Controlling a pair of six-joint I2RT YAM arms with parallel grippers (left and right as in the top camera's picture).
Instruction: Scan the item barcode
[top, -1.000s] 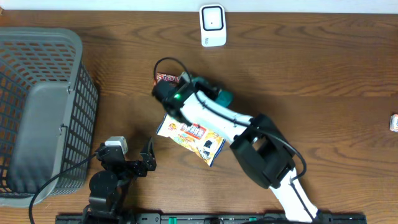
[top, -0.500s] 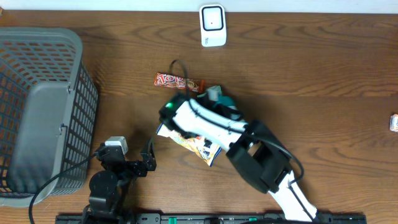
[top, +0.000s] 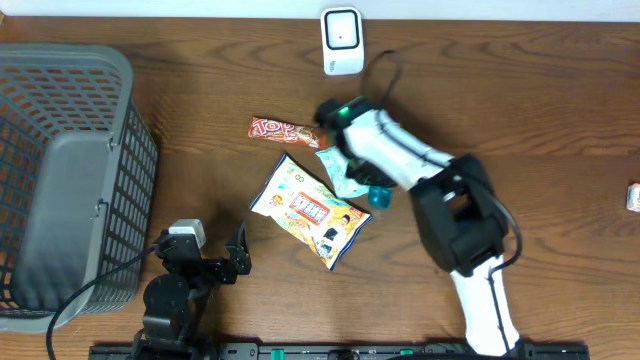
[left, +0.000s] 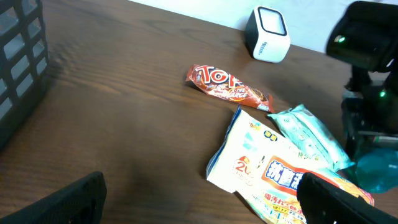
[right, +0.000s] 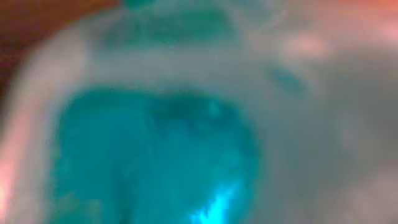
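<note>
Right hand (top: 365, 186) swung rightward, gripping rounded dark teal item (top: 334, 168).

Overhead straight down; left wrist low, forward, sharing scanner (left: 267, 42); right wrist blurred close.

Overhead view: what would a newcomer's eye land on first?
The white arm slanting across mid-table, its right pincer shut on a darker teal item beside a pale teal packet, with the white scanner at the far edge beyond it. Next, the bright snack bag lying beside the packet and the big grey basket at the left edge.
</note>
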